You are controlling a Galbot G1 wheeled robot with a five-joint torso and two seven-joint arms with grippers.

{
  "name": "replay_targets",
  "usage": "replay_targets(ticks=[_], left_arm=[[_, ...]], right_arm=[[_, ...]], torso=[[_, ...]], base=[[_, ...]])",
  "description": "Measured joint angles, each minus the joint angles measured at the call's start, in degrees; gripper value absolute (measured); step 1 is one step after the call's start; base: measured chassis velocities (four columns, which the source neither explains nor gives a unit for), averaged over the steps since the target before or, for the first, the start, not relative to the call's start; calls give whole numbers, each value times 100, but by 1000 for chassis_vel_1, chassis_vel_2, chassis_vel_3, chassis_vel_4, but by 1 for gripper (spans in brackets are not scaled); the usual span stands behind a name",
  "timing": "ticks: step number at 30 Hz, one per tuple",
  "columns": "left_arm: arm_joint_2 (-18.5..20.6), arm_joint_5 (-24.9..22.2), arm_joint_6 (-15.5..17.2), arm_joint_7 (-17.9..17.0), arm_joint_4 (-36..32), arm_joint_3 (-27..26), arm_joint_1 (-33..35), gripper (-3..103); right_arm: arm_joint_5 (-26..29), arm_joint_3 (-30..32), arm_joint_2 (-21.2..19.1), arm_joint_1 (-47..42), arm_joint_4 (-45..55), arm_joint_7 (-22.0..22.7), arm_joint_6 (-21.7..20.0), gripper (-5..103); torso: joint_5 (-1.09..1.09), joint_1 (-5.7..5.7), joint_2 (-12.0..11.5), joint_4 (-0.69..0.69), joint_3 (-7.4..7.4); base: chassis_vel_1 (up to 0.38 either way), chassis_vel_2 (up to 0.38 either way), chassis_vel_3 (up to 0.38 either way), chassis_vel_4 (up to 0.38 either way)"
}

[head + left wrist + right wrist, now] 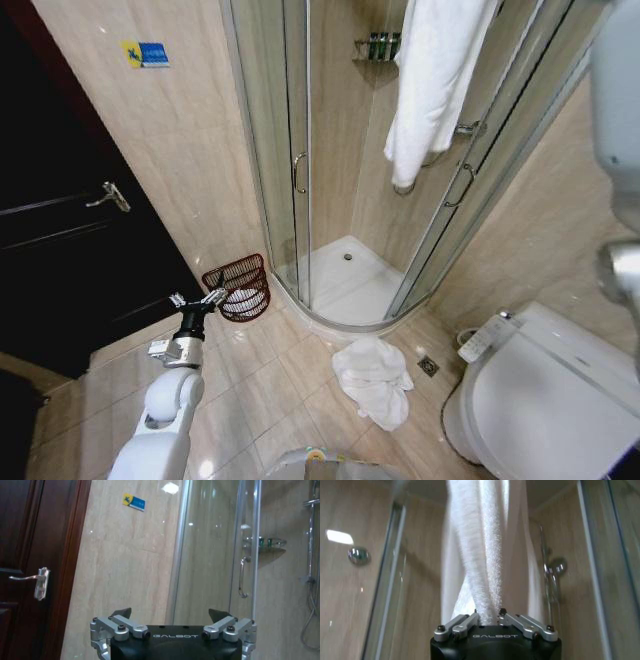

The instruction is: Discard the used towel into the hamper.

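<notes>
A long white towel [430,80] hangs in front of the shower's glass door. In the right wrist view my right gripper [489,613] is shut on a twisted fold of this towel [480,555]. The hamper [240,287], a dark reddish-brown wire basket, stands on the floor against the wall beside the shower, with something white inside it. My left gripper [197,299] hovers open just left of the hamper, holding nothing; in the left wrist view this gripper [170,612] points at the wall and the shower glass.
Another crumpled white towel [373,380] lies on the tiles in front of the shower tray [340,290]. A toilet [550,400] fills the right corner. A dark door [60,230] with a handle stands at the left. My right arm [620,120] rises at the right edge.
</notes>
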Motion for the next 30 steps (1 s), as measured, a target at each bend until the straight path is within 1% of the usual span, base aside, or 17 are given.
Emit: replay_targets(ticks=[1, 2, 3, 5, 7, 8, 11, 12, 16, 17, 19, 20, 21, 24, 25, 28, 30], left_arm=[[0, 0, 0, 0, 0, 0, 0, 100], [-4, 4, 0, 3, 3, 9, -5, 100], [-17, 18, 0, 20, 10, 40, -18, 100], [-18, 22, 0, 27, 11, 48, -22, 100], [-23, 30, 3, 42, 10, 66, -26, 100], [-23, 30, 3, 42, 10, 66, -26, 100], [-9, 43, 15, 49, -5, 68, -34, 100], [-9, 43, 15, 49, -5, 68, -34, 100], [-27, 108, 29, 54, -28, 89, -35, 100], [-27, 108, 29, 54, -28, 89, -35, 100], [-67, 158, 34, 56, -44, 127, -32, 100], [-67, 158, 34, 56, -44, 127, -32, 100], [-89, 188, 35, 56, -45, 140, -28, 100], [-120, 223, 34, 58, -74, 141, 14, 100], [-120, 223, 34, 58, -74, 141, 14, 100], [-116, 222, 31, 57, -94, 107, 39, 100], [-97, 208, 27, 56, -100, 88, 50, 100]], right_arm=[[0, 0, 0, 0, 0, 0, 0, 10], [62, 28, -128, -118, 113, 13, -4, 10], [190, 123, -446, -472, 402, 13, -12, 10], [249, 176, -552, -591, 502, 11, -13, 10], [524, 474, -960, -1200, 953, -33, -6, 10], [524, 474, -960, -1200, 953, -33, -6, 10], [624, 1311, -1440, -2515, 1670, -324, 186, 10], [624, 1311, -1440, -2515, 1670, -324, 186, 10], [622, 2292, -1721, -4071, 2459, -424, 227, 10], [622, 2292, -1721, -4071, 2459, -424, 227, 10], [577, 2792, -1738, -4921, 2917, -225, 300, 10], [577, 2792, -1738, -4921, 2917, -225, 300, 10], [507, 2994, -1698, -5354, 3118, -93, 363, 10], [235, 3476, -1438, -6397, 3552, 34, 385, 10], [235, 3476, -1438, -6397, 3552, 34, 385, 10], [-51, 3676, -1191, -7051, 3779, 34, 397, 10], [-377, 3799, -893, -7779, 4015, -5, 413, 10]], torso=[[0, 0, 0, 0, 0], [0, 0, 0, 0, 0], [5, 0, 0, 0, 1], [4, 0, 0, 0, 1], [5, 1, -1, -1, 2], [5, 1, -1, -1, 2], [4, 2, -1, -1, 2], [4, 2, -1, -1, 2], [7, 1, -1, -2, 2], [7, 1, -1, -2, 2], [4, 1, -2, -2, 3], [4, 1, -2, -2, 3], [3, 1, -2, -2, 2], [2, 1, -1, -1, 2], [2, 1, -1, -1, 2], [3, 1, -1, 0, 2], [5, 1, -2, -1, 3]], base=[[0, 0, 0, 0], [0, 0, 0, 0], [0, 0, 0, 0], [0, 0, 0, 0], [0, 0, 0, 0], [0, 0, 0, 0], [0, 0, 0, 0], [0, 0, 0, 0], [0, 0, 0, 0], [0, 0, 0, 0], [0, 0, 0, 0], [0, 0, 0, 0], [0, 0, 0, 0], [0, 0, 0, 0], [0, 0, 0, 0], [0, 0, 0, 0], [0, 0, 0, 0]])
